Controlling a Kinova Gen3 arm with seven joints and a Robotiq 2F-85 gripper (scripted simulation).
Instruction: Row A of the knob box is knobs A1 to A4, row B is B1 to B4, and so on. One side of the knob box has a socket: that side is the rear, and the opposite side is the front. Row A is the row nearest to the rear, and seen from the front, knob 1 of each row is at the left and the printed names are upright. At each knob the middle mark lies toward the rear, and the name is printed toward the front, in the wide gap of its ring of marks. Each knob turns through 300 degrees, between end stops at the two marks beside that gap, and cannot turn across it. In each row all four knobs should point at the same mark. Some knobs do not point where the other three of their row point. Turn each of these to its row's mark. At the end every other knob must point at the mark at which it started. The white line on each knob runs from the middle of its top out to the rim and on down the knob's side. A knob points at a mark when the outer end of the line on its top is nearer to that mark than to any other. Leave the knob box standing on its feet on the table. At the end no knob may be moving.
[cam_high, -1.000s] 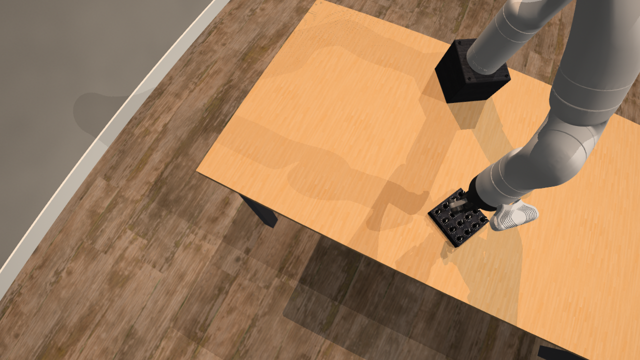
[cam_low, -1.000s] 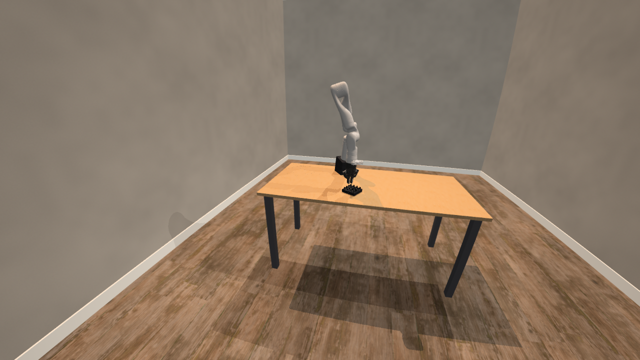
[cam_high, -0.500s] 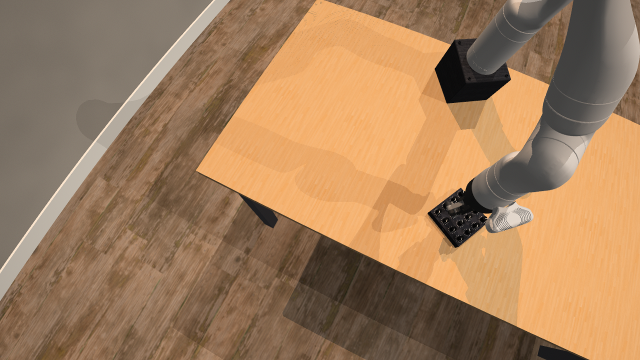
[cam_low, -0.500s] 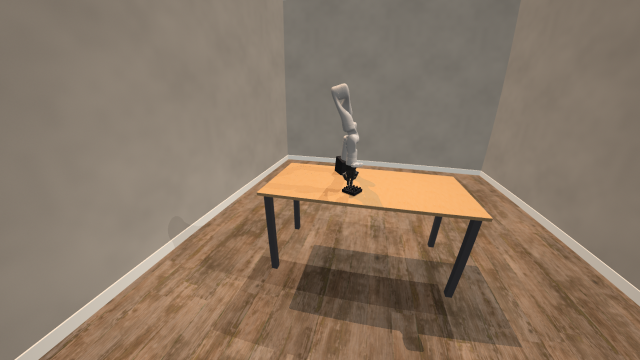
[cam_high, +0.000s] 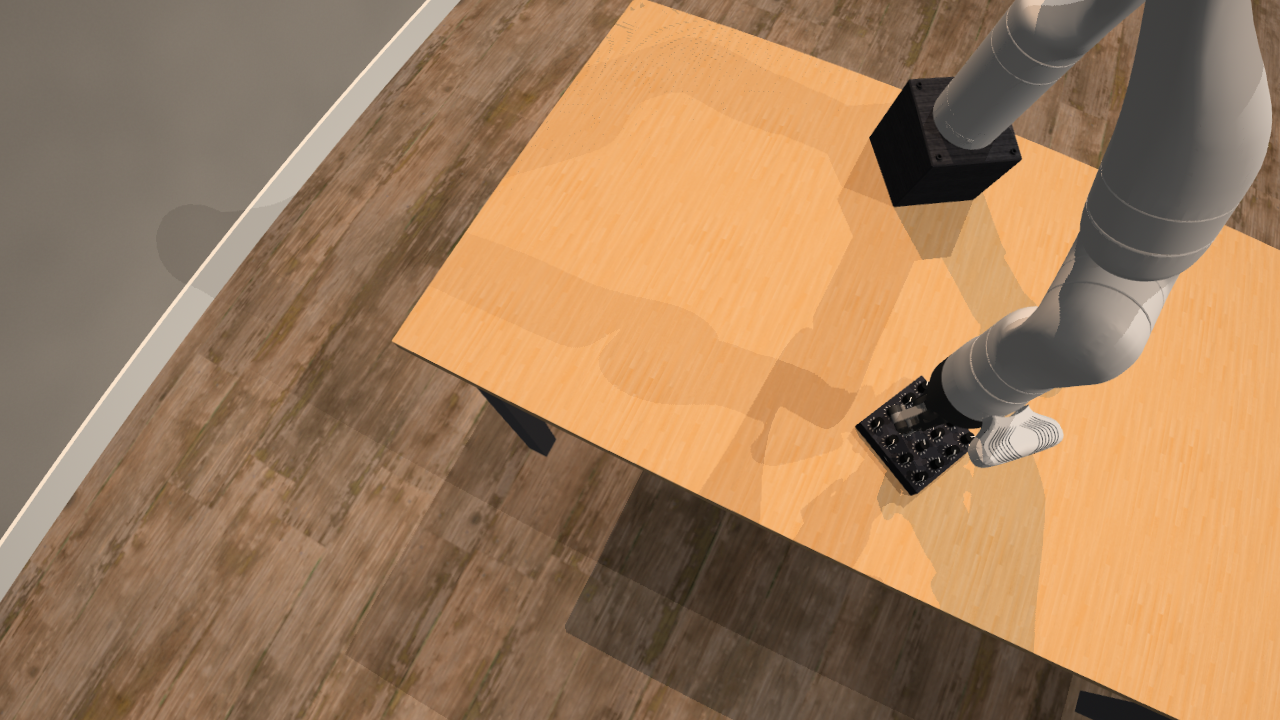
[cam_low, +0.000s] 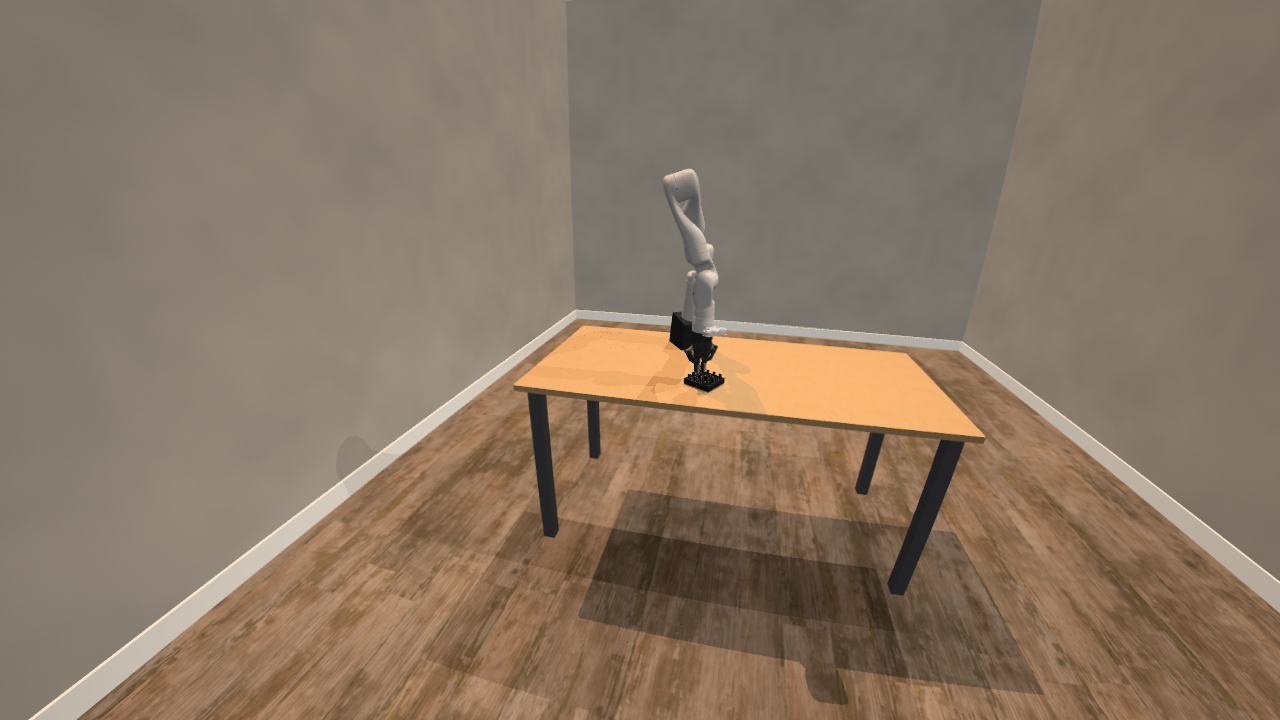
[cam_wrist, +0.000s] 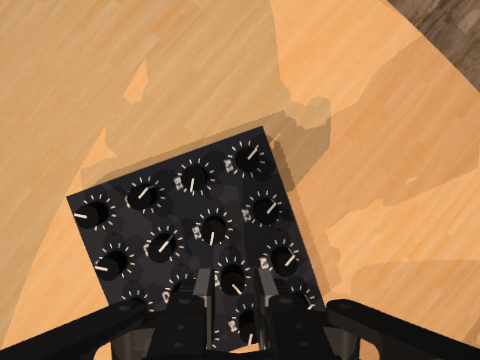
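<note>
The black knob box (cam_high: 887, 456) (cam_low: 704, 386) (cam_wrist: 129, 222) lies on the table. My gripper (cam_high: 907, 415) (cam_low: 700, 369) (cam_wrist: 234, 288) points down over it, its fingers partly open with a narrow gap. In the wrist view, knob B3 (cam_wrist: 231, 279) shows between the fingertips; no contact is visible. Its line points to the lower right. The lines of B1 (cam_wrist: 194, 177), B2 (cam_wrist: 214, 229) and B4 (cam_wrist: 248, 322) point nearly down. A1 (cam_wrist: 247, 159), A2 (cam_wrist: 265, 211) and A3 (cam_wrist: 284, 261) point upper right. The fingers hide much of A4, C3 and the box's lower part.
Other knobs stand close around the fingers, including C2 (cam_wrist: 161, 248) on the left. The wooden table (cam_high: 554, 268) (cam_low: 823, 385) extends around the box, with its near edge beyond the box in the top view. The black arm base (cam_high: 930, 174) stands behind.
</note>
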